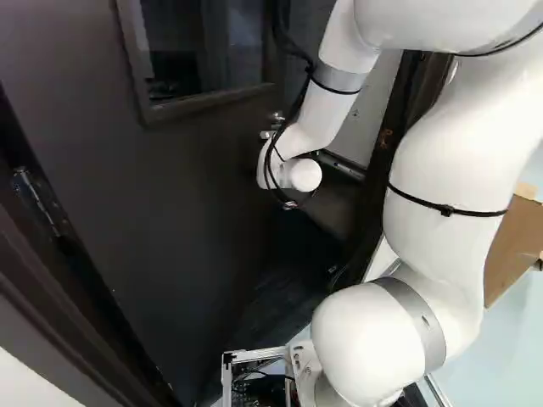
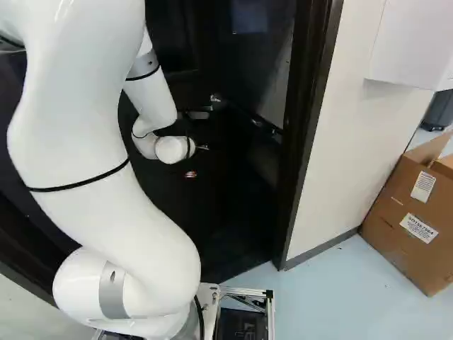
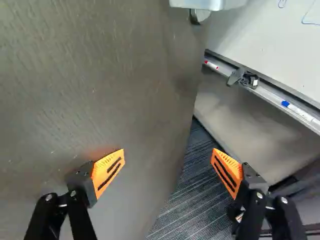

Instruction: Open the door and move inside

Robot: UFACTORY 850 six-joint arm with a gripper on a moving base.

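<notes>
The dark door [image 1: 170,195] stands partly open, with its window above and a hinge at the left of the left base view. Its metal handle [image 2: 198,114] shows close to my wrist in the right base view. Of my gripper [image 2: 190,174], only a small orange part shows there, below the wrist. In the wrist view my gripper [image 3: 168,151] is spread open with nothing held. One finger is in front of the door's face [image 3: 100,75]; the other is out past its free edge, over the gap. The handle's underside [image 3: 200,15] appears ahead of the fingers.
Through the doorway are dark carpet [image 3: 192,185] and a whiteboard [image 3: 275,45] with a marker tray [image 3: 280,97]. The door frame [image 2: 304,134] rises right of the opening, beside a pale wall [image 2: 347,142]. A cardboard box [image 2: 414,219] sits farther right on the floor.
</notes>
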